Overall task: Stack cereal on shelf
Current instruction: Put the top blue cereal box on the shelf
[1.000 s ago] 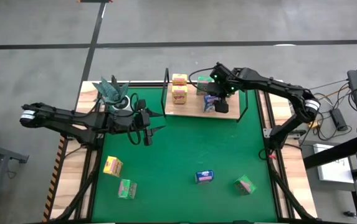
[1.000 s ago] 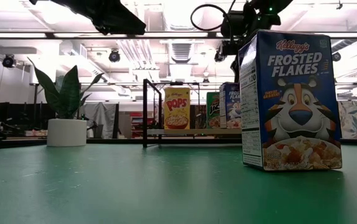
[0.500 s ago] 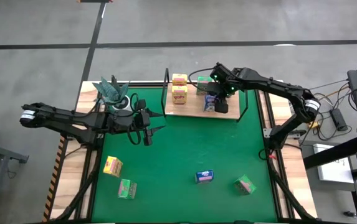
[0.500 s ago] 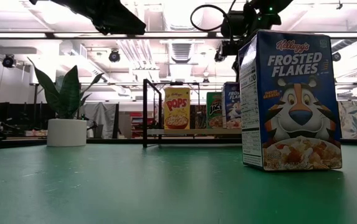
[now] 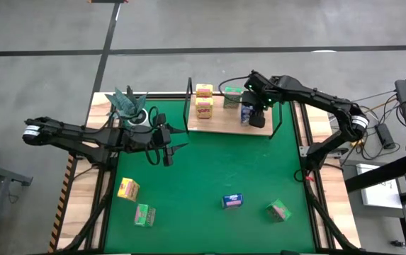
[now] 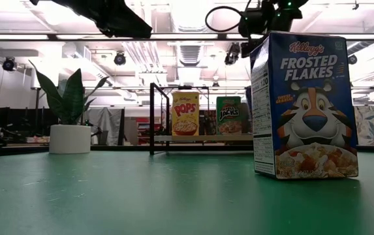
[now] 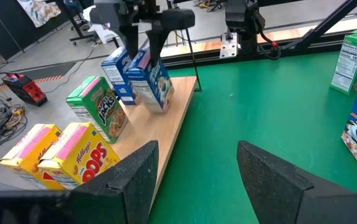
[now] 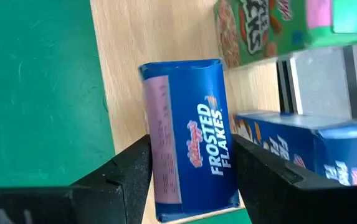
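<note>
Now | right pincer (image 8: pixel 190 171) grips "Frosted Flakes" box (image 8: pixel 190 140) | shelf (image 8: pixel 119 74)

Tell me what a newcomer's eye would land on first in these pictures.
In the low view, a big blue Frosted Flakes box stands close up on the green mat. Behind it, on the shelf, the right gripper grips another blue box, tilted. The left gripper waits over the mat.

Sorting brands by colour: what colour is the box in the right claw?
Blue, marked Frosted Flakes, seen best in the right wrist view.
</note>
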Controlling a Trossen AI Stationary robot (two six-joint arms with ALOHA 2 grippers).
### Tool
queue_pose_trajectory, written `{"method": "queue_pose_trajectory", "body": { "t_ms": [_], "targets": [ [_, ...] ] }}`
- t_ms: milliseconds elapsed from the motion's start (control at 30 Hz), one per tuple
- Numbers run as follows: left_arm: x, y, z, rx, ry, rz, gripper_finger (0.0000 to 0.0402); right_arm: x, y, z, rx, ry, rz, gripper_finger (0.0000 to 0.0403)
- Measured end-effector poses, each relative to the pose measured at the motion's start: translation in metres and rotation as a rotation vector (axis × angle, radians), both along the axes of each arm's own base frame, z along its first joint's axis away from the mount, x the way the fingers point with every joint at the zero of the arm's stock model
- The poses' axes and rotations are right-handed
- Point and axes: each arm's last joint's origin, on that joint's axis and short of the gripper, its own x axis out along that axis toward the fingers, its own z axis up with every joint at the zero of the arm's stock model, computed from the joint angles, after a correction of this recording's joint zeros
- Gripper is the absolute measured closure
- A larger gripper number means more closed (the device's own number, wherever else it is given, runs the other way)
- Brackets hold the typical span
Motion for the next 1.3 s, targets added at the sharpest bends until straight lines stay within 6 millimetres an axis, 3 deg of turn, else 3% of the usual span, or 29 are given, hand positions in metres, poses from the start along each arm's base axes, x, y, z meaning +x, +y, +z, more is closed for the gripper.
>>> {"method": "queue_pose_trajectory", "body": {
  "t_ms": [400, 700, 1300],
  "targets": [
    [0.0, 0.0, -0.001, 0.0, 0.006, 0.0, 0.02, -0.023, -0.006, 0.012, -0.014, -0.034, -0.09, 0.0209],
    [0.0, 0.0, -0.001, 0.001, 0.006, -0.001, 0.02, -0.024, -0.007, -0.003, 0.011, -0.002, -0.097, 0.0209],
    [0.0, 0.0, -0.001, 0.001, 0.006, -0.001, 0.02, -0.023, -0.008, 0.005, -0.01, -0.024, -0.13, 0.018]
  ]
}}
